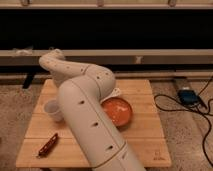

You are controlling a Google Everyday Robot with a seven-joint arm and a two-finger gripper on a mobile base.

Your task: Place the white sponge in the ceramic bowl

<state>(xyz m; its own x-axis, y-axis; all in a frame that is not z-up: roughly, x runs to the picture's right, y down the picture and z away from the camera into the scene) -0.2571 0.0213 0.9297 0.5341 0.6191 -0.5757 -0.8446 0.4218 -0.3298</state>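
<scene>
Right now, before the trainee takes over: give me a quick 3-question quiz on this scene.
1. True or false: the white cup stands inside the ceramic bowl.
2. What lies near the front left corner of the table? A) a blue box B) a red-brown object C) a spoon
3. Where is the gripper?

Key
1. False: the cup is on the table left of the arm, the bowl to its right.
2. B
3. Not visible; the arm folds back over the table and hides it.
</scene>
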